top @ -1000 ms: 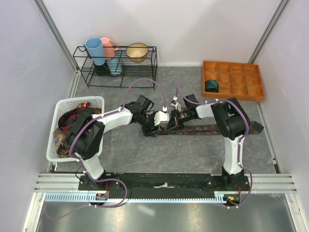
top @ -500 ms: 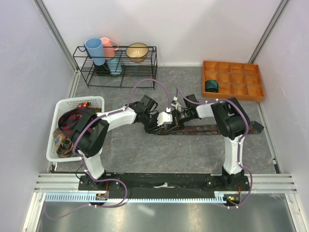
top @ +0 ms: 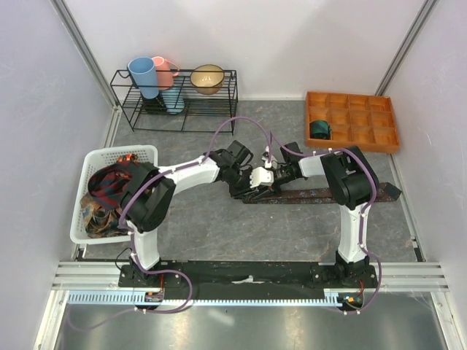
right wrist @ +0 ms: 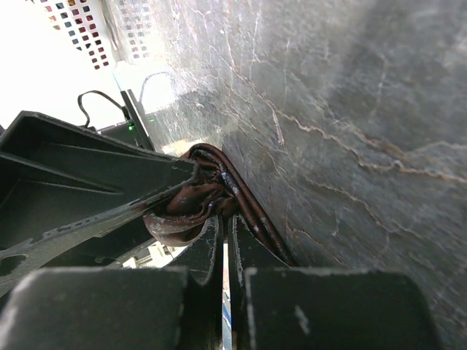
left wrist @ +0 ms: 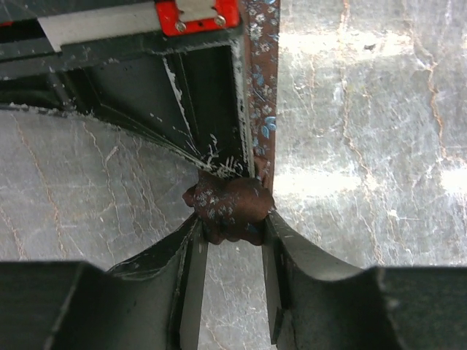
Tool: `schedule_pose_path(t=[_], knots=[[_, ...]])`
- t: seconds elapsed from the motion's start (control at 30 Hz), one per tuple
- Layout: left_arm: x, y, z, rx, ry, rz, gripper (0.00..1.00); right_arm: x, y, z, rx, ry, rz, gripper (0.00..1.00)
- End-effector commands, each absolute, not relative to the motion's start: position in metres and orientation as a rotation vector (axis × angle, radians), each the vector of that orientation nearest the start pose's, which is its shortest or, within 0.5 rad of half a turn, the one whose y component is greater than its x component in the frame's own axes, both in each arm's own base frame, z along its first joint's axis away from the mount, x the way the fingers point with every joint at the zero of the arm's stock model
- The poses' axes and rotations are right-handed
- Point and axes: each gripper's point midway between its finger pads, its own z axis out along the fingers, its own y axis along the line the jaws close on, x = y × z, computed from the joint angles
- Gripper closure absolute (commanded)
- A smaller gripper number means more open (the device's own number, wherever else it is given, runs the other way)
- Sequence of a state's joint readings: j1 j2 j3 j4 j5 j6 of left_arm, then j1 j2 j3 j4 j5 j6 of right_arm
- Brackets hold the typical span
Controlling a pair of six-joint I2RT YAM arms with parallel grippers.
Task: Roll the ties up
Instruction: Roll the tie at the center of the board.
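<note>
Maroon tie (left wrist: pixel 228 211) roll clamped in left gripper (left wrist: pixel 232 230), right gripper (right wrist: pixel 225 233) pinched together against it; coil looks loose, may unwind if either grip slips

maroon-brown tie (top: pixel 306 195), one end rolled

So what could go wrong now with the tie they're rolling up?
The roll is small and pinched by the left gripper; if the squeeze loosens it might spring open. The rest of the tie lies long and flat on the table, so it could drag or twist and roll up crooked. The right gripper is crowded against the same spot, so the two might bump.
</note>
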State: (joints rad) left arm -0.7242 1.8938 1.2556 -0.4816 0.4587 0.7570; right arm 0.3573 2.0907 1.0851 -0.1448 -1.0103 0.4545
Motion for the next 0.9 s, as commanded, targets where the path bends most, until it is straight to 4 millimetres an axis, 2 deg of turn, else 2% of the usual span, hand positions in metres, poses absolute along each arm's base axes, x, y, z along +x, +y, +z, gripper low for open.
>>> schedule_pose_path(t=[0.0, 0.17, 0.4, 0.53, 0.63, 0.87], knots=[[0.281, -0.336, 0.024, -2.523, -2.418, 0.828, 0.58, 0.287, 0.269, -0.018, -0.235, 2.779, 1.42, 1.0], [0.274, -0.328, 0.015, -2.507, -2.375, 0.808, 0.54, 0.285, 0.268, -0.02, -0.235, 2.784, 1.415, 1.0], [0.274, -0.312, 0.035, -2.548, -2.346, 0.85, 0.49, 0.285, 0.263, -0.02, -0.225, 2.784, 1.404, 1.0], [0.273, -0.304, 0.035, -2.583, -2.322, 0.824, 0.43, 0.286, 0.262, -0.021, -0.219, 2.786, 1.41, 1.0], [0.274, -0.305, 0.037, -2.584, -2.332, 0.84, 0.39, 0.285, 0.263, -0.023, -0.219, 2.789, 1.417, 1.0], [0.283, -0.317, 0.05, -2.628, -2.379, 0.888, 0.38, 0.283, 0.262, -0.022, -0.225, 2.79, 1.42, 1.0]])
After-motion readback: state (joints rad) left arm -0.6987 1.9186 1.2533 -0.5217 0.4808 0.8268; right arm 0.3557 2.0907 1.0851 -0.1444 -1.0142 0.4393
